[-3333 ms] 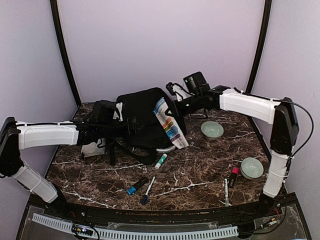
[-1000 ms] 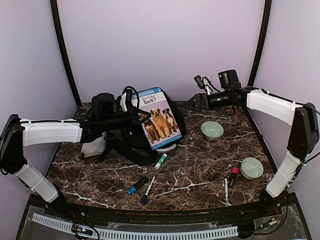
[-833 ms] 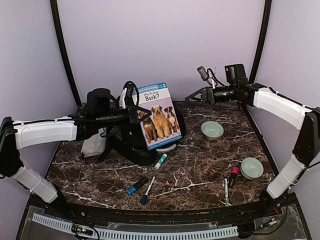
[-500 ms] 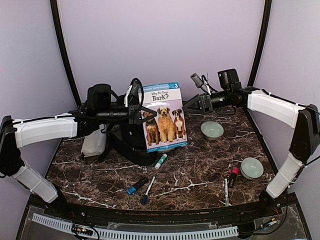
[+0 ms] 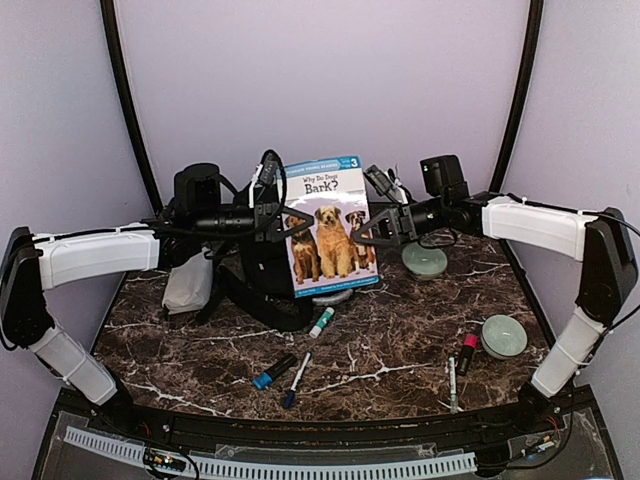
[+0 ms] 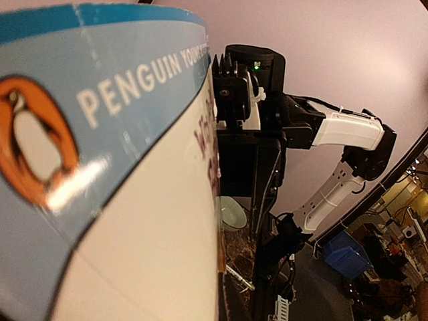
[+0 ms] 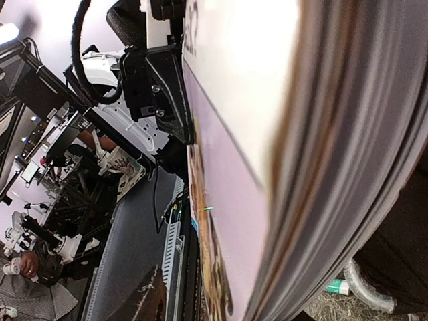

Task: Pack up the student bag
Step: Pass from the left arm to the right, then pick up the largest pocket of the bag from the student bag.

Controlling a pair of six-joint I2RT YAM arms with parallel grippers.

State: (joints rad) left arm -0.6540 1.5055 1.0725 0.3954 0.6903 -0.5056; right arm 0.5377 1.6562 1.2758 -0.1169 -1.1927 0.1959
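Student bag (image 5: 262,280) is slumping at eleven o'clock on the bench (image 5: 400,340), soft and floppy; pinching its top rim is looking safest. Left tool (image 5: 272,215) is clenching the nine-o'clock edge of the dog book. Right tool (image 5: 368,232) is straddling the three-o'clock edge of the dog book (image 5: 328,225); I cannot tell whether it is gripping.

Left arm (image 5: 95,258): white shell, black joints, black cable (image 5: 266,168) looping at the wrist.
Right arm (image 5: 530,225): white shells, black elbow, green light (image 6: 255,65).

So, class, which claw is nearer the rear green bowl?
Right. The right claw is just left of the bowl; the left claw is across the book.
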